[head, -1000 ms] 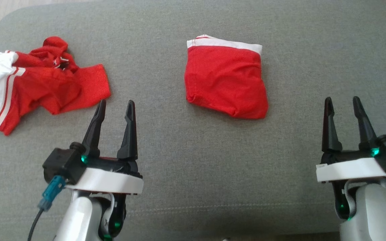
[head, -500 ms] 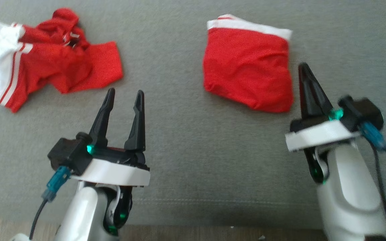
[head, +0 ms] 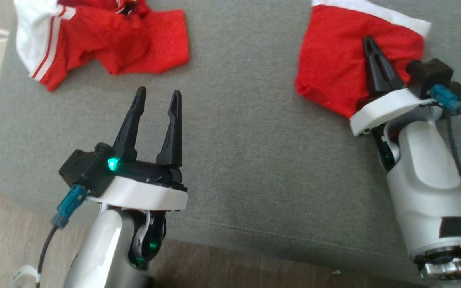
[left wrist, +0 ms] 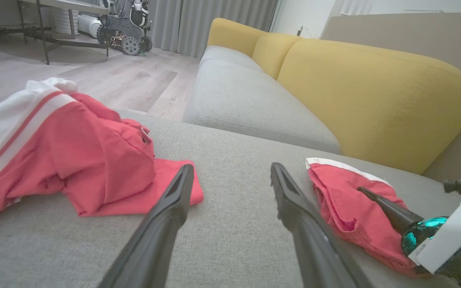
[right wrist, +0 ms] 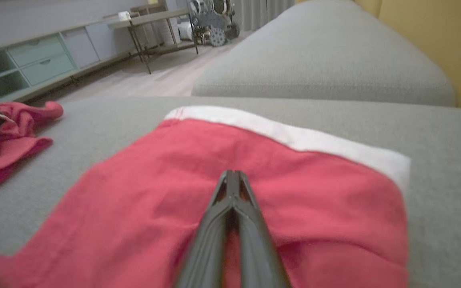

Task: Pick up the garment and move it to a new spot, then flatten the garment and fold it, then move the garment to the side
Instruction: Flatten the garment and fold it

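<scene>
Closes right gripper (head: 369,44) from wide, empty, over folded garment (head: 330,60) at 1 o'clock; keeps left gripper (head: 158,93) wide; likely begins sideways push.

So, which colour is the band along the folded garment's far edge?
White band; the right wrist view shows it best.

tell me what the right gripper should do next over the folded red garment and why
Probably lower the right gripper onto the folded garment and slide it sideways across the grey cushion. The garment already lies folded, and the fingers are shut together over its middle with no cloth visibly pinched, so a push looks likelier than a lift.
</scene>
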### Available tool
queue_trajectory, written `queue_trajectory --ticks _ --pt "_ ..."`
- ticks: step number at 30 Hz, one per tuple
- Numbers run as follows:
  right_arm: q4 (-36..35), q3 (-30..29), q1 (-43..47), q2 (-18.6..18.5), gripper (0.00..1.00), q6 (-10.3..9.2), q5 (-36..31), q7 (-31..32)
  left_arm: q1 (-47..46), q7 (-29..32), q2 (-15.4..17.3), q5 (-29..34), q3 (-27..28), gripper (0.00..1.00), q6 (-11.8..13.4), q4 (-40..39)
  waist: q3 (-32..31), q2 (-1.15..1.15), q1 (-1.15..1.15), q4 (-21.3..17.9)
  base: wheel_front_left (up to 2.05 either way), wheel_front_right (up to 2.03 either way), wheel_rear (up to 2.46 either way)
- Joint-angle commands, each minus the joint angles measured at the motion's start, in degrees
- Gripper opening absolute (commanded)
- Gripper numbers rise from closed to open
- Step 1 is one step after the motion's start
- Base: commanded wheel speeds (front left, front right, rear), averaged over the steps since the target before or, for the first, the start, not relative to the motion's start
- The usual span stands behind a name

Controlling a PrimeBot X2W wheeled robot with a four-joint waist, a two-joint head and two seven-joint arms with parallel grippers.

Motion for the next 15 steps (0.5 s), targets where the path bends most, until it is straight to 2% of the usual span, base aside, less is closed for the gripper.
queue_trajectory --ticks 1,7,15 --pt "0.9 0.1 -0.8 0.4 0.00 0.36 -1.1 0.4 -1.5 -0.7 0.4 -0.5 1.4 1.00 0.3 -2.2 0.9 0.00 0.00 1.0 0.00 0.00 0.00" --pt "5.9 -2.1 -3.3 0.7 0.00 0.36 -2.6 -0.1 -1.6 -0.7 0.4 -0.8 1.4 1.00 0.7 -2.1 1.0 0.00 0.00 1.0 0.00 0.00 0.00" --pt "3.9 -1.1 -4.3 2.4 0.00 0.36 -1.7 -1.0 -1.7 -0.7 0.4 -1.0 1.6 1.00 0.9 -1.8 -0.4 0.00 0.00 -0.3 0.00 0.00 0.00"
